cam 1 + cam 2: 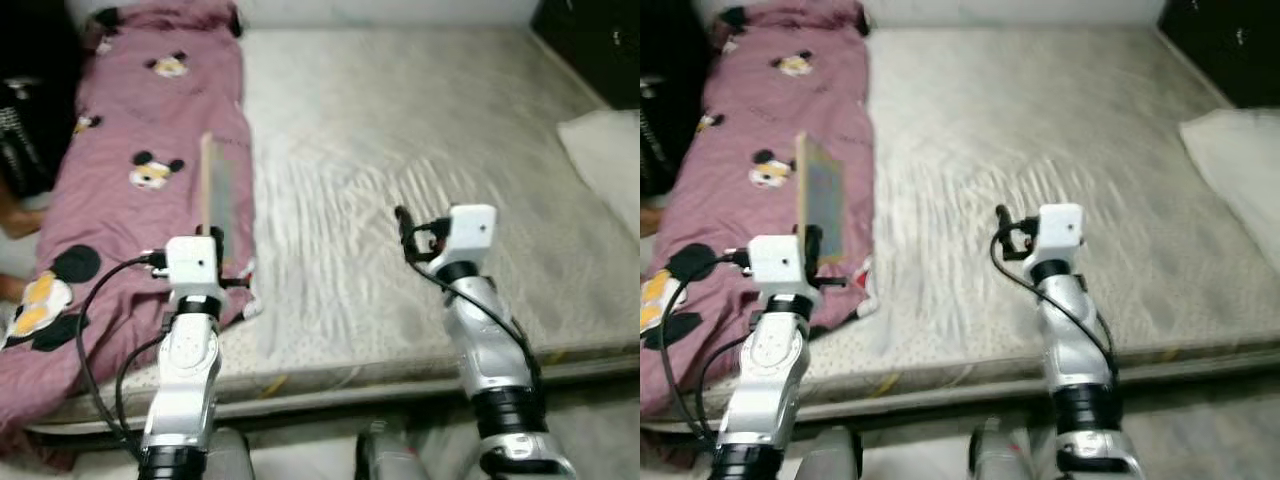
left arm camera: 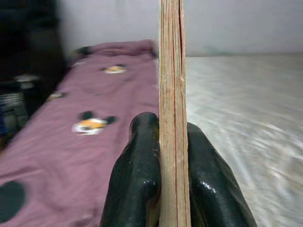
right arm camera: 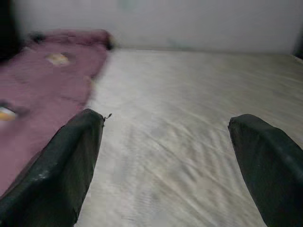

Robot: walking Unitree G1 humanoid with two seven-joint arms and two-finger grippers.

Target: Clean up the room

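A thin book (image 1: 215, 195) with tan page edges (image 2: 171, 85) stands upright on its edge over the pink blanket (image 1: 130, 130) printed with cartoon mice. My left gripper (image 1: 213, 245) is shut on the book's lower end, one black finger (image 2: 139, 165) on each side. The blanket lies along the left side of a bare grey mattress (image 1: 400, 120). My right gripper (image 1: 403, 225) hovers over the mattress near its front edge. It is open, its two fingers (image 3: 66, 165) set wide apart with nothing between them.
A white pillow (image 1: 610, 150) lies at the mattress's right edge. Dark furniture (image 1: 600, 40) stands at the far right corner, and a dark object (image 1: 25, 110) sits beside the bed on the left. The mattress's front edge (image 1: 380, 375) runs just before my arms.
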